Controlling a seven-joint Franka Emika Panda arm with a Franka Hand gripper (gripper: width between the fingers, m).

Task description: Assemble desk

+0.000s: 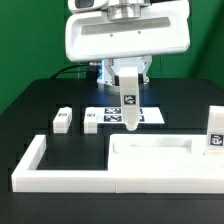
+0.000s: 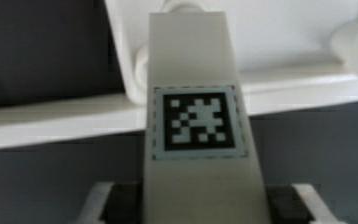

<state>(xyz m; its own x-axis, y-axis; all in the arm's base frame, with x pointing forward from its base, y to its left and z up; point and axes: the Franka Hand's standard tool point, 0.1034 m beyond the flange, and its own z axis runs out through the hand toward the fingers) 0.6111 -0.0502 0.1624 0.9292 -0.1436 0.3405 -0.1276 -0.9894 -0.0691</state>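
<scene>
1. Exterior view: gripper [image 1: 128,80] clamped on an upright leg [image 1: 129,108], raised over the table's middle; tabletop [image 1: 150,158] lies near the front edge.
2. Step, judged: leg transport.
3. Next: align over a free corner socket, lower squarely.

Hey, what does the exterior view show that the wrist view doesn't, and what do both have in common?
Only the exterior view: two loose legs on the exterior view's left, an upright leg on its right, and the marker board. Only the wrist view: the tag on the held leg close up, with the fingers on either side; the blurred white shape behind it I can't identify. Both: the gripper shut on the held leg, above the dark table.
</scene>
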